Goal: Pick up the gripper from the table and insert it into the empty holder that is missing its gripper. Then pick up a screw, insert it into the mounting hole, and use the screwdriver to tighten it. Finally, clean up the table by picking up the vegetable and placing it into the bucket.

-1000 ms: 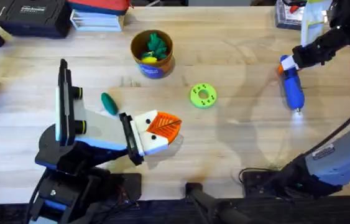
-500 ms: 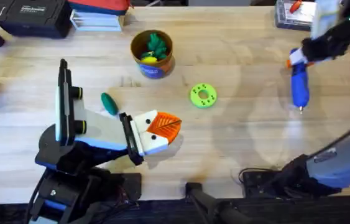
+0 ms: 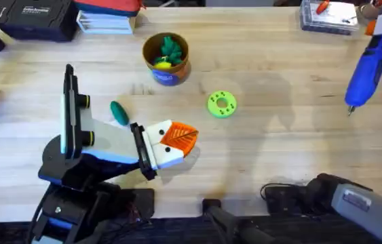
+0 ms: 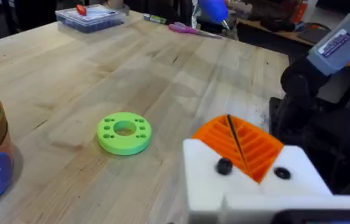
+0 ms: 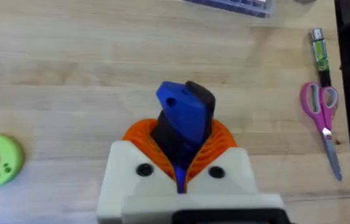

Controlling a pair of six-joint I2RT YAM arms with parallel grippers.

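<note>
1. The left gripper (image 3: 176, 141) rests low on the table, its orange pads pressed together, apparently grasping nothing.
2. The vegetable (image 3: 119, 112) lies just beyond it.
3. Farther off, the right gripper (image 5: 181, 163) clamps the screwdriver (image 3: 366, 69), lifted.

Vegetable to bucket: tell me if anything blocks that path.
Nothing visible does. The vegetable lies on bare table beside the left claw, and the bucket stands apart beyond it, with open wood between them. The green ring sits off to the side.

A green ring disc (image 3: 222, 104) lies mid-table, pink-handled scissors (image 5: 324, 118) near a clear plastic box (image 3: 329, 16).
</note>
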